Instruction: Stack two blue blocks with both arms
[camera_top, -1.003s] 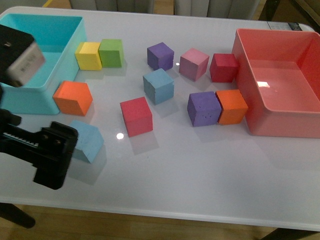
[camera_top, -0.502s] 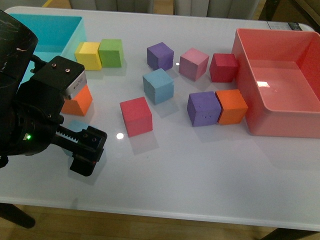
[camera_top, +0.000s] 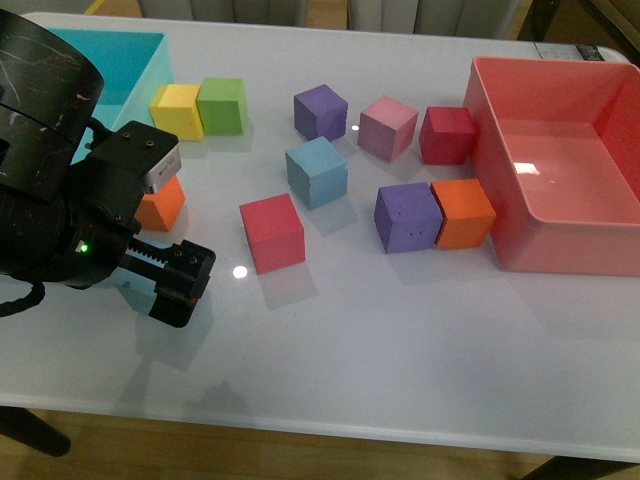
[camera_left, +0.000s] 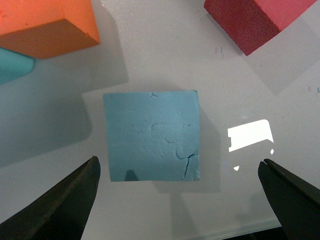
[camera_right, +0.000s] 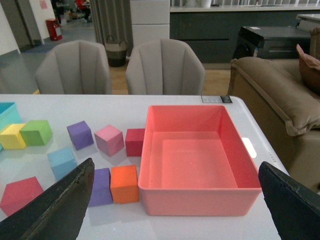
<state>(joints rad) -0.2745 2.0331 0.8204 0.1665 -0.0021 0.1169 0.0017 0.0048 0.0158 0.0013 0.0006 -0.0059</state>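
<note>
One light blue block (camera_left: 151, 135) lies flat on the white table directly under my left gripper (camera_left: 179, 165). The gripper is open, its black fingers (camera_left: 65, 200) standing wide to either side of the block and clear of it. In the front view the left arm (camera_top: 60, 200) covers this block, and one finger (camera_top: 180, 285) pokes out near the table's front left. The other blue block (camera_top: 317, 172) (camera_right: 62, 161) sits mid-table. My right gripper (camera_right: 173, 167) is open, empty and high above the table. It is out of the front view.
A turquoise bin (camera_top: 130, 50) stands at the back left and a salmon bin (camera_top: 560, 262) at the right. An orange cube (camera_top: 165, 205) (camera_left: 45, 25) and a red cube (camera_top: 272, 232) (camera_left: 255, 20) flank the left gripper. Purple, pink, yellow, green, crimson and orange cubes lie scattered.
The left arm has swung in from the left edge and come over the near-left blue block, which it now hides in the front view. No block has moved.
</note>
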